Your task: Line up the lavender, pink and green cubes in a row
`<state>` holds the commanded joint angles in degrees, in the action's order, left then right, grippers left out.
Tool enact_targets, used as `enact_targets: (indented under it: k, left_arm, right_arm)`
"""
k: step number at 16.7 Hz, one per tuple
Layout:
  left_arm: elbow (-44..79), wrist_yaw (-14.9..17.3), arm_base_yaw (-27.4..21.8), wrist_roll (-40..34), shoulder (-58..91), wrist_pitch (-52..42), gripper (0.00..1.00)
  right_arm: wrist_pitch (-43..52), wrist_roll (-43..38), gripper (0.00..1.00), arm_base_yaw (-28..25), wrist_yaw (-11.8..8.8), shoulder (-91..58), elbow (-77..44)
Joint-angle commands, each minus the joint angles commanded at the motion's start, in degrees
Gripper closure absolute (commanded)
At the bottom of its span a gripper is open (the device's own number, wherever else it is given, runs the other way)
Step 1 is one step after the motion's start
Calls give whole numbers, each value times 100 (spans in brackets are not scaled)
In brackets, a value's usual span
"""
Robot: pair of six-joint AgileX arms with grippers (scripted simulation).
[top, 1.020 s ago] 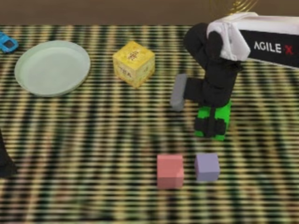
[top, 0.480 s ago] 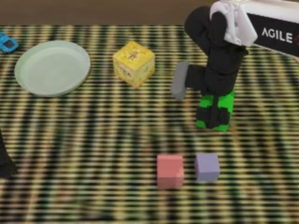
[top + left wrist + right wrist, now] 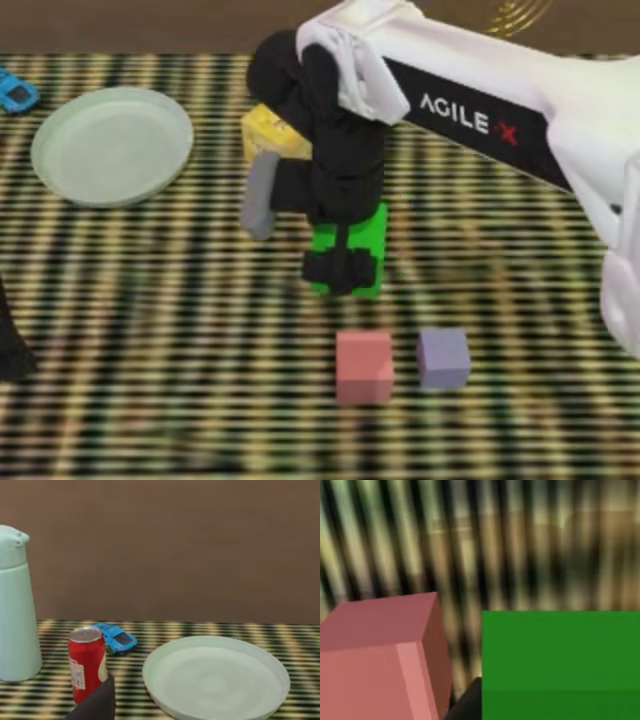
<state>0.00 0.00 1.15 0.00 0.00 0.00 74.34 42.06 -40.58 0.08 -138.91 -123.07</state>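
Three cubes matter here, and two of them sit side by side low in the top view: the pink cube (image 3: 363, 366) just right of centre and the lavender cube (image 3: 443, 357) a little further right, with a small gap between them. The green cube (image 3: 369, 232) is in the middle of the frame, above and slightly left of the pink one, clamped in the right gripper (image 3: 343, 268), whose black fingers are pinched in on it from both sides. So yeah, that gripper is closed around the green block, with the white AgileX arm stretching in from the right edge and upper right.

The right wrist view shows the green cube (image 3: 560, 665) filling the lower right, with the pink cube (image 3: 382, 655) just beside it at lower left, not touching as far as I can tell. I can't tell whether the green cube is resting on the striped tablecloth (image 3: 150, 330).

Behind the arm, the yellow TEA cube (image 3: 262, 133) peeks out at upper centre. A pale green plate (image 3: 111, 145) is at upper left, with a blue toy car (image 3: 14, 92) at the far left edge. The left wrist view also catches a red can (image 3: 87, 662) and a pale green jug (image 3: 17, 605).

The left arm is parked at the lower left edge, and I can't tell its grip state.
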Motion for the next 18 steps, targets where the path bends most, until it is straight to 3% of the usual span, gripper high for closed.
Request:
enact_targets:
  k: [7,13,18]
  left_arm:
    - [0,0,0,0,0,0,0]
    - [0,0,0,0,0,0,0]
    - [0,0,0,0,0,0,0]
  right_arm:
    - [964,-711,100,-1354,6,-904,-1915]
    - [995,-757,100,-1421,1,-931,-1986]
    - [221,-770,100,-1409,7,-863,-1174]
